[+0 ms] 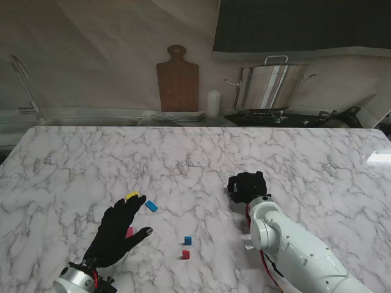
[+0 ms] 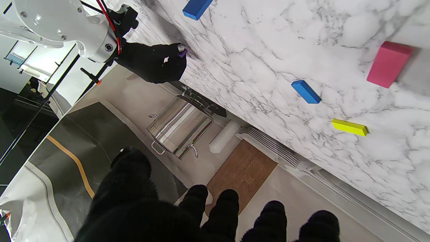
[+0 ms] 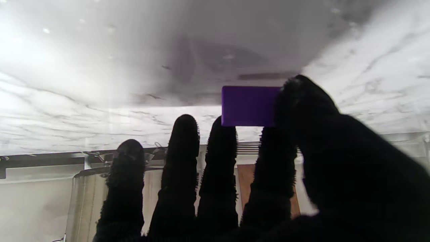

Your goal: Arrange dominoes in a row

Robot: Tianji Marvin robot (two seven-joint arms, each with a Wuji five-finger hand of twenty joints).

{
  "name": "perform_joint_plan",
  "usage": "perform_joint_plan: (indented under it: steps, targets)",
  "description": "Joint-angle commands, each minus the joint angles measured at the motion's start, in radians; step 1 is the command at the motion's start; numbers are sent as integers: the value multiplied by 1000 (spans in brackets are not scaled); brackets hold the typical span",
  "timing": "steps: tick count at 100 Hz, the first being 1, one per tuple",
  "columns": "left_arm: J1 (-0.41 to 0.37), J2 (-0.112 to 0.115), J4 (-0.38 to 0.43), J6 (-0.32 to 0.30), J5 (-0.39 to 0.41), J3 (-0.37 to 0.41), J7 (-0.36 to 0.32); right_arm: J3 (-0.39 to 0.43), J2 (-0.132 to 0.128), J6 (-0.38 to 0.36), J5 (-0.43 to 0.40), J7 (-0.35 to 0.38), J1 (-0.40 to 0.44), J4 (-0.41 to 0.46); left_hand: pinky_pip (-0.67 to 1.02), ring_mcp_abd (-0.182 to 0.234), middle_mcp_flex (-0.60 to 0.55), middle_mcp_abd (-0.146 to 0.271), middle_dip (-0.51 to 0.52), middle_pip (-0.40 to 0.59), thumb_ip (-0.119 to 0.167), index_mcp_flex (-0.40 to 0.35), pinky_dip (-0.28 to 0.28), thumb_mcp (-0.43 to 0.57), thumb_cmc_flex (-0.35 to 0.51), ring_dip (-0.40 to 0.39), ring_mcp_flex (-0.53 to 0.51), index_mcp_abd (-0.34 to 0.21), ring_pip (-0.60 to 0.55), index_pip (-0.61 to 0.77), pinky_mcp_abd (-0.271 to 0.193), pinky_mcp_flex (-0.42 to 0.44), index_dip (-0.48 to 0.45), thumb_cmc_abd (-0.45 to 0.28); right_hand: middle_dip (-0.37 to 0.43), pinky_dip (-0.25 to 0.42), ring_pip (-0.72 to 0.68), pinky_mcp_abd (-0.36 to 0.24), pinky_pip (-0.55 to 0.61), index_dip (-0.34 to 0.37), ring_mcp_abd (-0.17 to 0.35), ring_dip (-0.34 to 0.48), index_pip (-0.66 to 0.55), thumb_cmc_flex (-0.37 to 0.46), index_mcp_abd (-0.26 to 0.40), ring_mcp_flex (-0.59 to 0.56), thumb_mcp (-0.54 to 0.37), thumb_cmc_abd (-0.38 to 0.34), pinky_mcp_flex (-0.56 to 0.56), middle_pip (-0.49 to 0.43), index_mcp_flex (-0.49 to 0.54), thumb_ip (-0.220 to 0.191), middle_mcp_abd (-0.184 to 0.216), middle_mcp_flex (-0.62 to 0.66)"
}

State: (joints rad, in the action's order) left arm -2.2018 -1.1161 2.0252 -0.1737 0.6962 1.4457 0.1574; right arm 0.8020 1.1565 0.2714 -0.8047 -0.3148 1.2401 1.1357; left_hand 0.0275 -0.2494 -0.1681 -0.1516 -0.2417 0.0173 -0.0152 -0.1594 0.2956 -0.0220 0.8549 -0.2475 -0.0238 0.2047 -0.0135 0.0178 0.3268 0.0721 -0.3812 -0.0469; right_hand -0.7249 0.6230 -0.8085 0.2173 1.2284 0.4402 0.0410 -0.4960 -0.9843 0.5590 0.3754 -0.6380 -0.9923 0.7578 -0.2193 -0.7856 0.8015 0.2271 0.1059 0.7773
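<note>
Right hand pinches the purple domino just off the table; left hand hovers open over the pink one. Set it down gently, upright, square.

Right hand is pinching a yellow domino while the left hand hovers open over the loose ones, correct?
Not quite: the domino in the right hand is purple, not yellow, as the right wrist view shows. The yellow domino lies loose on the table. The rest holds: the left hand hovers open over the loose dominoes.
</note>
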Motion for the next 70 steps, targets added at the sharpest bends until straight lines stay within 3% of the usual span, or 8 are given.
perform_joint_plan:
  steps: [1, 10, 24, 37, 47, 57, 70]
  targets:
    - [-6, -2, -1, 0, 0, -3, -11, 4, -5, 5, -22, 6, 10, 29, 3, 2, 27, 14, -7, -9, 11, 28, 12, 1, 10, 6, 13, 8, 6, 0, -17, 11, -13, 12, -4, 33, -51, -42, 21, -1, 33, -33, -56, 9, 66, 79, -3, -10, 46, -41, 71, 5, 31, -63]
    - [-5, -1, -2, -3, 0, -3, -12, 14, -8, 6, -40, 5, 17, 50, 3, 2, 26, 13, -7, -9, 11, 28, 12, 1, 10, 6, 13, 14, 6, 1, -17, 11, -13, 12, -74, 63, -146, -54, 39, -8, 38, -77, -60, 11, 71, 128, -7, -4, 63, -134, 74, 4, 39, -101]
    - [-4, -1, -3, -5, -1, -3, -13, 24, -10, 3, -55, -3, 24, 68, 3, 2, 26, 14, -7, -9, 11, 28, 12, 1, 10, 6, 13, 16, 6, 2, -17, 11, -13, 12, -234, 82, -301, -45, 54, -2, 37, -152, -72, 18, 81, 89, -16, -12, 51, -288, 59, 1, 69, -40]
    - [-2, -1, -5, -8, 0, -2, -12, 37, -11, -8, -55, -7, 33, 79, 3, 3, 26, 15, -7, -9, 11, 27, 12, 2, 10, 6, 13, 16, 6, 3, -17, 11, -14, 13, -251, 82, -333, -19, 57, 21, 37, -160, -86, 23, 112, -14, -19, -34, 17, -300, 31, -3, 83, 92]
    - [-1, -1, -6, -9, 0, -3, -12, 50, -13, -17, -52, 1, 42, 92, 3, 2, 26, 15, -7, -9, 11, 27, 12, 2, 11, 6, 13, 17, 6, 4, -17, 11, -14, 13, -232, 77, -307, -12, 56, 38, 45, -142, -87, 27, 132, -56, -15, -46, -2, -238, 19, -6, 96, 151]
    - [1, -1, -8, -11, 0, -4, -11, 64, -14, -24, -43, 16, 53, 110, 3, 3, 26, 15, -7, -9, 11, 28, 12, 1, 9, 6, 13, 16, 6, 4, -18, 11, -13, 13, -176, 66, -221, -4, 48, 71, 44, -96, -78, 35, 145, -97, -9, -60, -23, -115, 8, -7, 110, 212]
    - [2, -1, -8, -11, 0, -4, -12, 82, -14, -36, -29, 27, 70, 134, 3, 2, 26, 15, -7, -9, 11, 28, 12, 2, 11, 7, 13, 14, 6, 5, -17, 11, -13, 12, -84, 54, -130, 4, 41, 137, 36, -54, -61, 46, 151, -139, -5, -86, -45, 36, -12, -9, 97, 299]
